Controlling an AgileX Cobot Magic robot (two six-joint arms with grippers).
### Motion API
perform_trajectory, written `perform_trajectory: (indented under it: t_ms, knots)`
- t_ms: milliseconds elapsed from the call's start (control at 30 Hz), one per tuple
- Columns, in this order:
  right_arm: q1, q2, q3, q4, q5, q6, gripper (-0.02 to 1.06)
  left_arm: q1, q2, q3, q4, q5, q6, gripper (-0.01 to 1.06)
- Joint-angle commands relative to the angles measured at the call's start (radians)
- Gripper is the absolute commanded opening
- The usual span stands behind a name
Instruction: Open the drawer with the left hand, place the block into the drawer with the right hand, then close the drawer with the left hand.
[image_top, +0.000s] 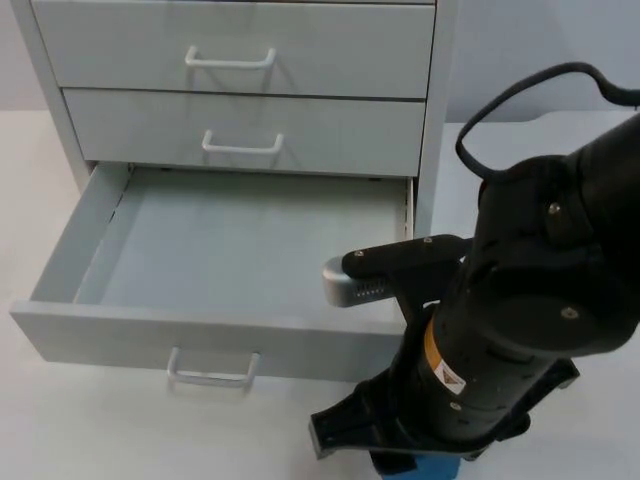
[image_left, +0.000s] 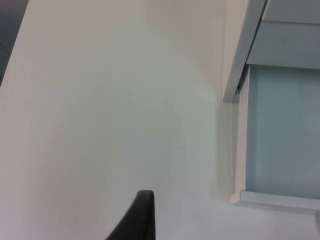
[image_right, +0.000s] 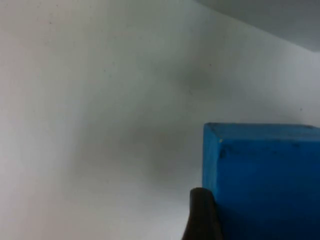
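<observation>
Fingers of the right gripper (image_top: 415, 462) sit low at the blue block (image_right: 262, 180) on the white table (image_left: 100, 125); whether they have closed on it I cannot tell

From the top the right arm covers nearly all of the block, leaving a blue sliver in front of the cabinet's (image_top: 240, 60) right corner; the right wrist view shows the block's flat face and edge, with one black fingertip (image_right: 200, 217) touching its near corner; the bottom drawer (image_top: 215, 345) stands pulled out with nothing inside, the two above it closed; the left wrist view shows that drawer's side and floor, and one fingertip of the left gripper (image_left: 137, 220) waiting over bare table beside the cabinet, its opening impossible to judge
</observation>
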Motion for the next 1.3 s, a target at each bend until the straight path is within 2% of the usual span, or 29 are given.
perform_trajectory:
  t_ms: [0,167,300,367,533,633,800,867,1067,1267]
  knots:
    - [0.031,-0.052,-0.006,0.002,0.035,-0.004,0.00,0.003,-0.007,-0.001,-0.007,-0.009,-0.001,1.05]
    - [0.085,-0.187,-0.006,-0.037,0.089,-0.008,0.00,0.003,-0.007,-0.001,-0.007,-0.009,0.006,1.05]
    - [0.087,-0.316,-0.006,-0.039,0.134,-0.040,0.00,0.003,-0.007,-0.001,-0.007,-0.009,0.006,1.05]
    - [0.083,-0.370,-0.006,-0.071,0.163,-0.046,0.00,0.003,-0.007,-0.001,-0.007,-0.009,0.006,1.05]
    - [0.083,-0.421,-0.006,-0.111,0.188,-0.038,0.00,0.003,-0.007,-0.001,-0.007,-0.009,0.006,1.05]
    - [0.083,-0.421,-0.006,-0.111,0.177,-0.038,0.00,0.003,-0.007,-0.001,-0.007,-0.009,0.006,1.05]
    - [0.083,-0.409,-0.006,-0.128,0.098,-0.035,0.00,0.003,-0.007,-0.001,-0.007,-0.009,0.006,1.05]
    - [0.083,-0.387,-0.018,-0.176,0.049,0.033,0.00,0.003,-0.007,-0.001,-0.007,-0.009,0.006,1.05]
    - [0.083,-0.304,-0.118,-0.230,0.079,0.052,0.00,0.003,-0.007,-0.001,-0.007,-0.009,0.006,1.05]
    - [0.081,-0.149,-0.283,-0.288,0.121,0.057,0.00,0.003,-0.007,-0.001,-0.007,-0.009,0.015,1.05]
